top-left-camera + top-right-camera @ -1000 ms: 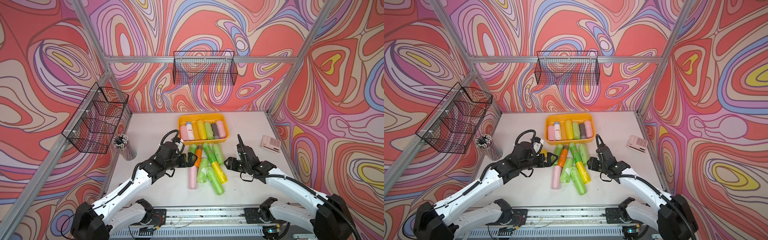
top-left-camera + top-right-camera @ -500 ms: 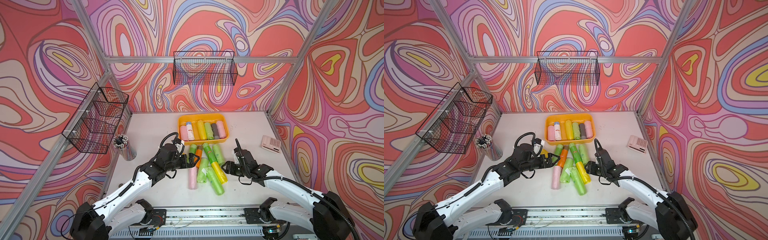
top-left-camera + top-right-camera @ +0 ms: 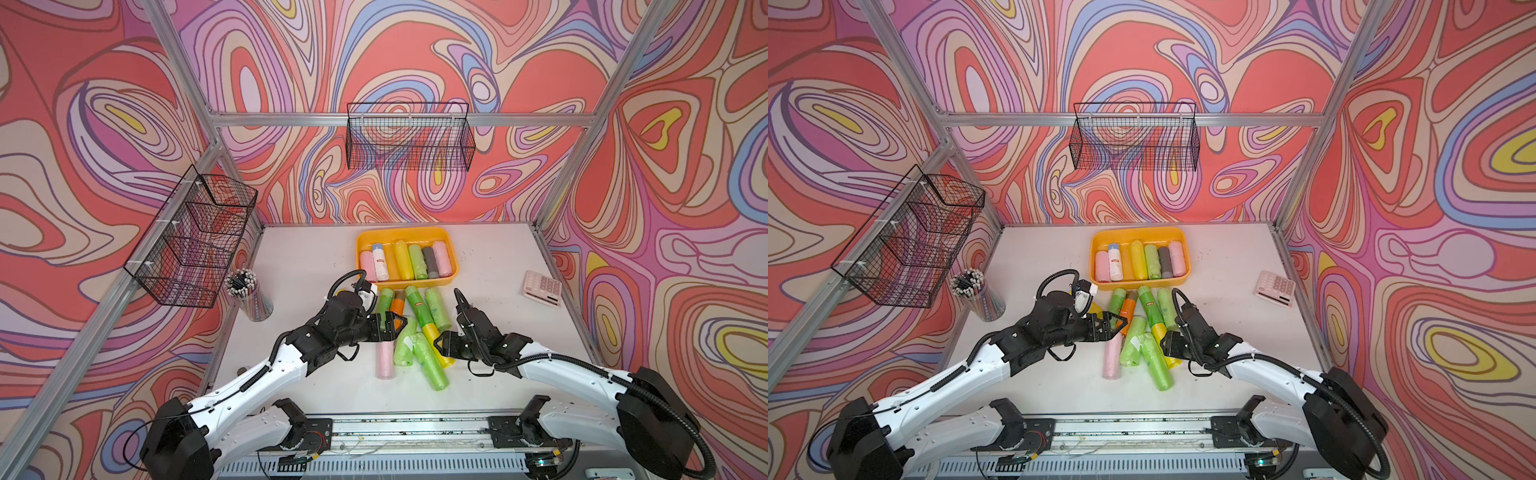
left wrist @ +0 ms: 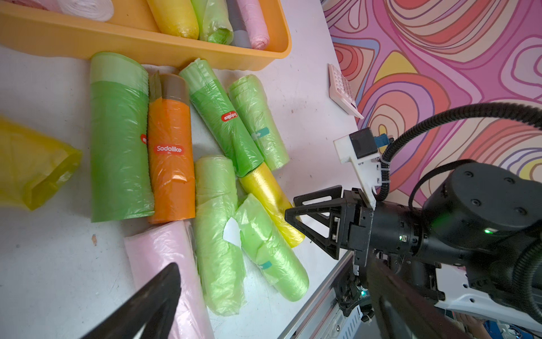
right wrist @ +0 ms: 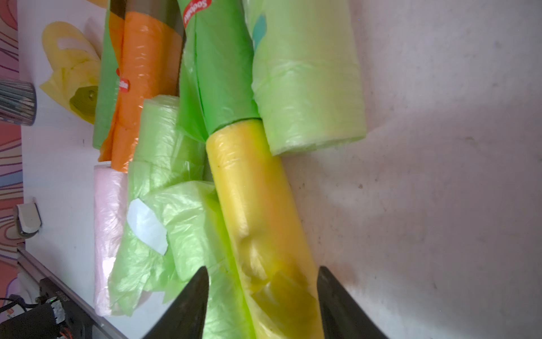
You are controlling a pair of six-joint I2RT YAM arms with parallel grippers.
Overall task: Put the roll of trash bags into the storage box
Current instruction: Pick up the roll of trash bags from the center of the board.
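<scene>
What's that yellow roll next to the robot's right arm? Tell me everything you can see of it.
The yellow roll is a smooth cylinder of tightly wound, glossy thin plastic, dented near one end. It lies flat on the white table at the edge of the loose pile. Its other end butts against a dark green roll, with a pale green roll touching beside it; a crumpled light green roll lies along one side. The right pincer, open, straddles its dented end.

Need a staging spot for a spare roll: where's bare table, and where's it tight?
Free: table between pencil cup and storage box; strip between roll pile and calculator; near edge in front of the pile. Crowded: the pile itself, and the storage box, six rolls side by side.
</scene>
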